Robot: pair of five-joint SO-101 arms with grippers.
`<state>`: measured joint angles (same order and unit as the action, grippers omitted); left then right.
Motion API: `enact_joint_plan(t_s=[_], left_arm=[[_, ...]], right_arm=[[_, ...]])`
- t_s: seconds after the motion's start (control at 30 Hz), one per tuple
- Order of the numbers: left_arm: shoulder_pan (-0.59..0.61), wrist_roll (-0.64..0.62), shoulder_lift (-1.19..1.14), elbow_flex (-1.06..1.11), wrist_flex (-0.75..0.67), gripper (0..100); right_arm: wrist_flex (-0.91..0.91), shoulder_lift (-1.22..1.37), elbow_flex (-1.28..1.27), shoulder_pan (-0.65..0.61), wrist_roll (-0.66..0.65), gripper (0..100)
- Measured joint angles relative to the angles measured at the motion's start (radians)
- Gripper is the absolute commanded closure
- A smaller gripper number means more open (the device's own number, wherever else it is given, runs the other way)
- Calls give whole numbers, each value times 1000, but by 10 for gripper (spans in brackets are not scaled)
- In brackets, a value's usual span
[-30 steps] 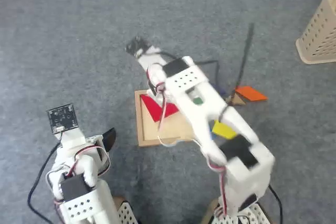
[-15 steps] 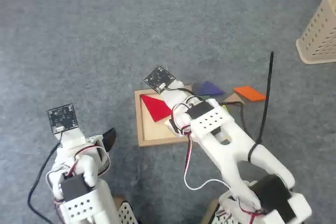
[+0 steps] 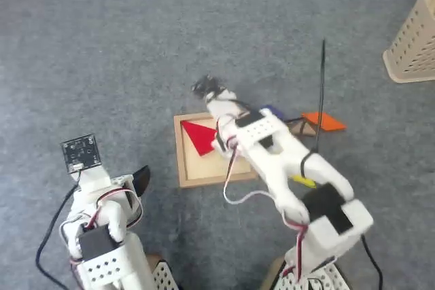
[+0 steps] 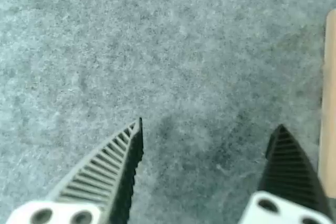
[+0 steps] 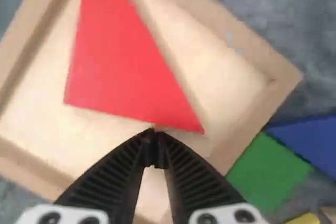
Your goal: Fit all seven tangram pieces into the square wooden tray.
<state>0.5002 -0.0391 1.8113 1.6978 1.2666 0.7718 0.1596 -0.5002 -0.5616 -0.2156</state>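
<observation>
so the right pincer [image 5: 154, 148] was clamped closed on nothing, tip right at the red triangle [image 5: 123, 72] inside the tray [image 5: 252, 103], probably to nudge it cornerward, while the left pincer [image 4: 210, 124] just gaped wide, idle

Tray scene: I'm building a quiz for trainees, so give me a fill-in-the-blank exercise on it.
1. The triangle in the tray is ____.
2. The right gripper is ____.
3. The left gripper, over carpet, is ____.
4. The green piece lies ____ the tray.
Missing: red, shut, open, outside.
</observation>
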Motion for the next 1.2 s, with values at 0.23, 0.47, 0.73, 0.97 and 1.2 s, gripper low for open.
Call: enact_joint_plan(t_s=[0.23,0.47,0.73,0.97,1.2], left_arm=[[0,0,0,0,0,646],[0,0,0,0,0,646],[0,0,0,0,0,646],[0,0,0,0,0,646],[0,0,0,0,0,646]], right_arm=[[-2,75,103,98,132,986],[-2,44,84,127,244,986],[-2,-144,-26,114,241,986],[-52,-150,-25,-66,138,986],[-71,31,68,-57,127,987]])
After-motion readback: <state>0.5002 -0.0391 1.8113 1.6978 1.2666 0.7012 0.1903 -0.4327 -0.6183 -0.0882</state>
